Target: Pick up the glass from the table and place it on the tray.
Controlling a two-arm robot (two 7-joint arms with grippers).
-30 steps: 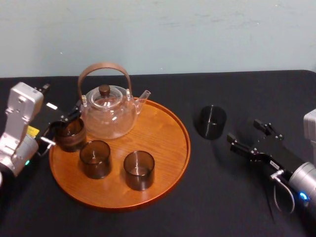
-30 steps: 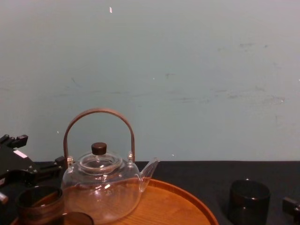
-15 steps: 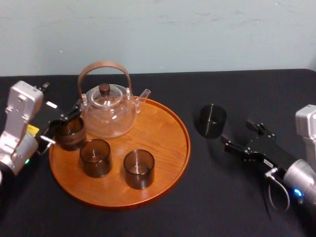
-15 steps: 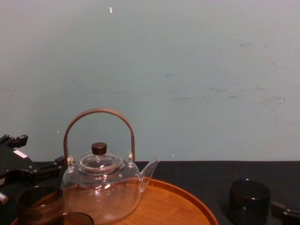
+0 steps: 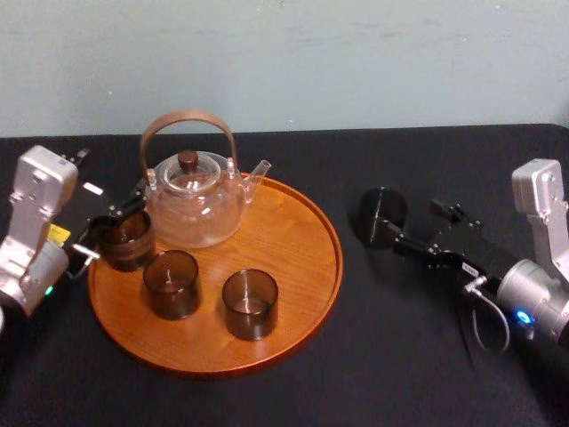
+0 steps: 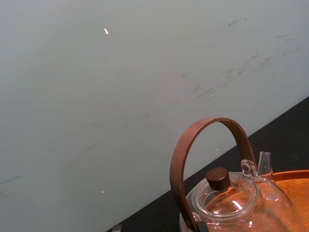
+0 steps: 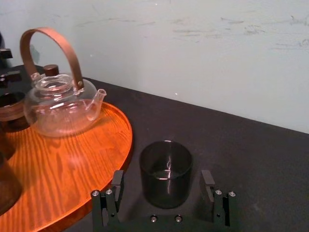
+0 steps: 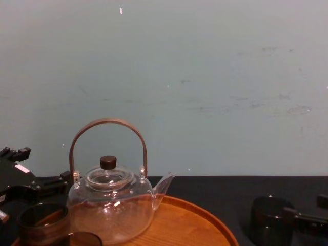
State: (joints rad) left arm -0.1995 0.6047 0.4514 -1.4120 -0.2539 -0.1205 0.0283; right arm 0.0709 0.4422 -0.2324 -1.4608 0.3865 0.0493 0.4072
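Right gripper (image 7: pixel 162 180), spread wide, nears the glass (image 7: pixel 165 170) from its 4 o'clock, apparently without touching it. The glass stands on the black table (image 5: pixel 400 356) at 3 o'clock of the tray (image 5: pixel 298 233), near its rim. Left gripper (image 5: pixel 108 231) sits at the tray's 9 o'clock; it is open.

An orange-brown tray (image 5: pixel 293 240) with wood lines is seen. The glass (image 5: pixel 375 212) is dark and smoky, the table (image 5: pixel 400 356) black. The teapot (image 5: pixel 196 209) is clear, its handle (image 5: pixel 187 117) brown. The wall (image 5: pixel 356 53) is pale green.
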